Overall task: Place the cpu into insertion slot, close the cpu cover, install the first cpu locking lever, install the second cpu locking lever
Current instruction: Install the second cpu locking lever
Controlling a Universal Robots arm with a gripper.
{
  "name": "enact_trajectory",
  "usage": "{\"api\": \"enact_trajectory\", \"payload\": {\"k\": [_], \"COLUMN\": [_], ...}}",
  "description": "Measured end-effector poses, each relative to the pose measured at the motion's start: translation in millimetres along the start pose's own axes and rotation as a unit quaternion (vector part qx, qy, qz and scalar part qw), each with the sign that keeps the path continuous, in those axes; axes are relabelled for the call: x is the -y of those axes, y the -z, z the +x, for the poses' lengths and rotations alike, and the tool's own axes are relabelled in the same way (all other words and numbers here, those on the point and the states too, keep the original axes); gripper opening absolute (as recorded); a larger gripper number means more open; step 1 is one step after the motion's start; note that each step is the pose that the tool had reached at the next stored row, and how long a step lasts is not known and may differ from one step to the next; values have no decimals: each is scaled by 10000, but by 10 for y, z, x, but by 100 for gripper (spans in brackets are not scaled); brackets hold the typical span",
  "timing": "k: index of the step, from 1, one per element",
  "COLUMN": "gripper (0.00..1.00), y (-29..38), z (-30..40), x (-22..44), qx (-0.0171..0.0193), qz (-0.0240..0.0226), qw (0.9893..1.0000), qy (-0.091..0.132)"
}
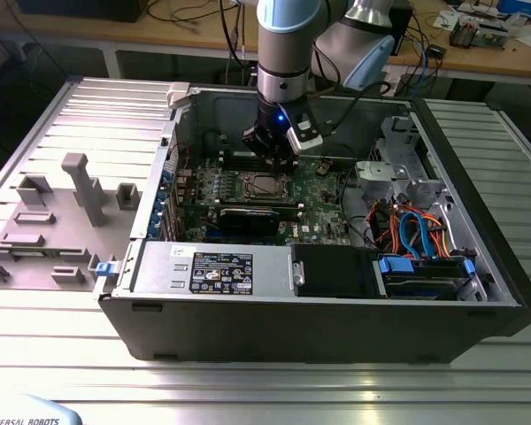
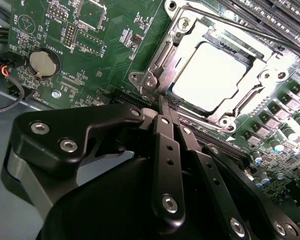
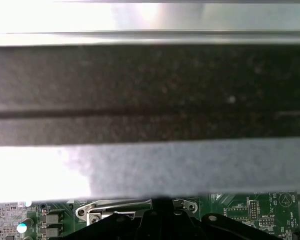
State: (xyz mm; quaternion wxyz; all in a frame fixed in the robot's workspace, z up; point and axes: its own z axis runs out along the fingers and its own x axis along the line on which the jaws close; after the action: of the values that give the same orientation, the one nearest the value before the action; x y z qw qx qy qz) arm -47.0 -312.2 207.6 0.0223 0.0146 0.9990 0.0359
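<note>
One arm works inside the open computer case [image 1: 478, 266]. The cpu [image 2: 210, 75] lies seated in the insertion slot [image 2: 270, 65] of the green motherboard [image 2: 105, 45], with the cpu cover [image 2: 182, 32] lying flat around it, framing the chip so the metal top shows through its cut-out. The gripper [image 2: 162, 97] points steeply down at the socket's corner, its fingers [image 2: 166, 145] pressed together with nothing visibly between them; the tips appear to touch a thin locking lever [image 2: 149, 82] there, though contact is hard to confirm
</note>
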Motion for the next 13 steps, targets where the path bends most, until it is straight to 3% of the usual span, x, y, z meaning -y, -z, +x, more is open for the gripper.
{"api": "enact_trajectory", "payload": {"k": [10, 13], "gripper": [11, 11], "y": [9, 58], "z": [-1, -3], "x": [35, 31], "qx": [0, 0], "qz": [1, 1], "qw": [10000, 10000], "qy": [0, 0]}}
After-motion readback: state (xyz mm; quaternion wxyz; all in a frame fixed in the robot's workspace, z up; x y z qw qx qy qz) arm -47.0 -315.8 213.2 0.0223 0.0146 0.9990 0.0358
